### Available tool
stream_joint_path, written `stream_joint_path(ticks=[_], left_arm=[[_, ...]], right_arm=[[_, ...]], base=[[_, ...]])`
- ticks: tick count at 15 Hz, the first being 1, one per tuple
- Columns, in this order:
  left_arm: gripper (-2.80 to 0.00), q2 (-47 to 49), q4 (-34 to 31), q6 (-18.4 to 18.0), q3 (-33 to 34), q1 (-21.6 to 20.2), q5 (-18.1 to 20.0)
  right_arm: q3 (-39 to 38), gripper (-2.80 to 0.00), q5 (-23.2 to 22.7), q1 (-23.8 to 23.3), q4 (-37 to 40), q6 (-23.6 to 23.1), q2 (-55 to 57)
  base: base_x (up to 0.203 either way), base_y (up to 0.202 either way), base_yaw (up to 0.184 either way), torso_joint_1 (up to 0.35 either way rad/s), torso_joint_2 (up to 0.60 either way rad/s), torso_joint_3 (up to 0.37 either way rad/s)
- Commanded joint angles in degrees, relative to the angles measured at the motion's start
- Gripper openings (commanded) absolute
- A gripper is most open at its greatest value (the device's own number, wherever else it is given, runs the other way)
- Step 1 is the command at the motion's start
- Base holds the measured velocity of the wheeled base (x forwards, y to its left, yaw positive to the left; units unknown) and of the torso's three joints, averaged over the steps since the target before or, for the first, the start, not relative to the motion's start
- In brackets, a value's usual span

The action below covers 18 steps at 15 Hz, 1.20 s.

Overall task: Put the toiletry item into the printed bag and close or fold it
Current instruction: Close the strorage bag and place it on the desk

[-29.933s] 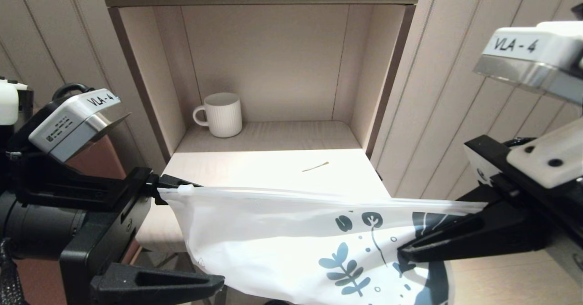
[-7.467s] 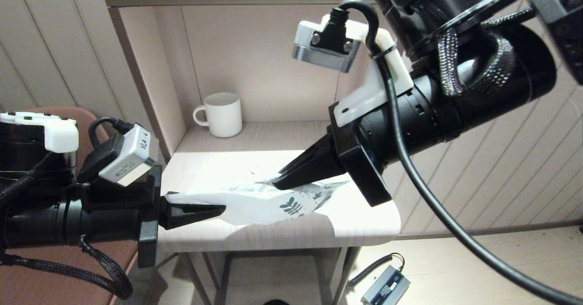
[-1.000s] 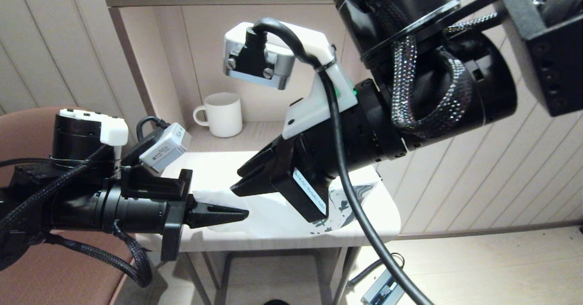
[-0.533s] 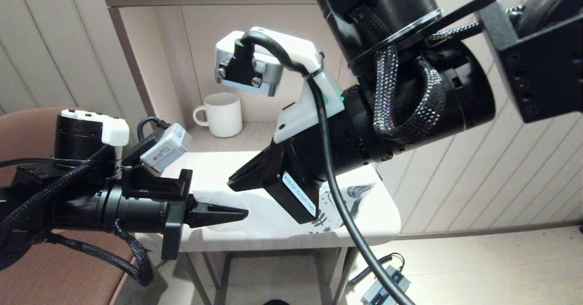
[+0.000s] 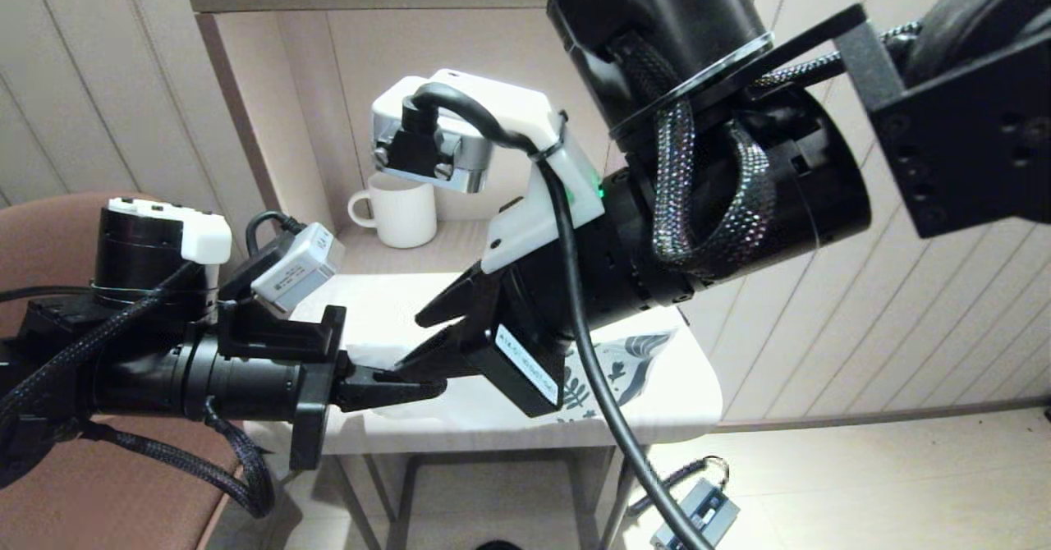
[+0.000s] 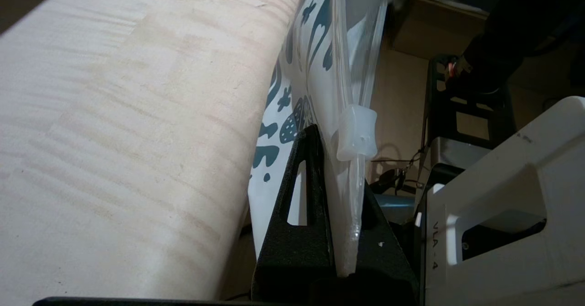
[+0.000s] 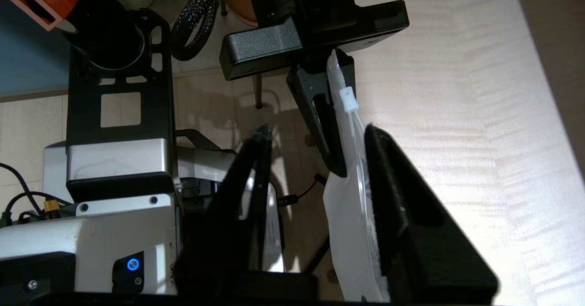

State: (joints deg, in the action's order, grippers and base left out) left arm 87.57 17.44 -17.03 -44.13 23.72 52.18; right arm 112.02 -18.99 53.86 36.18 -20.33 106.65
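The printed bag lies on the small wooden table, its teal leaf prints towards the right edge. My left gripper is shut on the bag's zip end. In the left wrist view the zip strip with its clear slider stands clamped in that gripper. My right gripper hangs open right beside the left fingertips. In the right wrist view the bag passes between the spread fingers of the right gripper and rests against one finger. The toiletry item is hidden.
A white ribbed mug stands at the back left of the shelf alcove. A brown chair is behind my left arm. A small device with a cable lies on the floor under the table's right side.
My right gripper has opened its jaws and shifted far to the left, so that its lower finger now reaches the left fingertips. The left gripper and the bag have moved lower, and that gripper has shut on the bag.
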Motion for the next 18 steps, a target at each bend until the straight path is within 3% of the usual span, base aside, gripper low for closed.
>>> stream_joint_path(ticks=[1, 18], left_arm=[[-2.8, -0.2, 0.1, -0.1, 0.0, 0.0, 0.3], [-2.8, 0.3, 0.1, -0.1, 0.3, 0.2, 0.5]], right_arm=[[0.0, 0.0, -0.2, 0.1, -0.5, -0.1, 1.4], [0.0, 0.0, -0.2, -0.2, -5.8, -0.2, 4.8]], base=[[0.0, 0.0, 0.0, 0.0, 0.0, 0.0], [0.0, 0.0, 0.0, 0.0, 0.0, 0.0]])
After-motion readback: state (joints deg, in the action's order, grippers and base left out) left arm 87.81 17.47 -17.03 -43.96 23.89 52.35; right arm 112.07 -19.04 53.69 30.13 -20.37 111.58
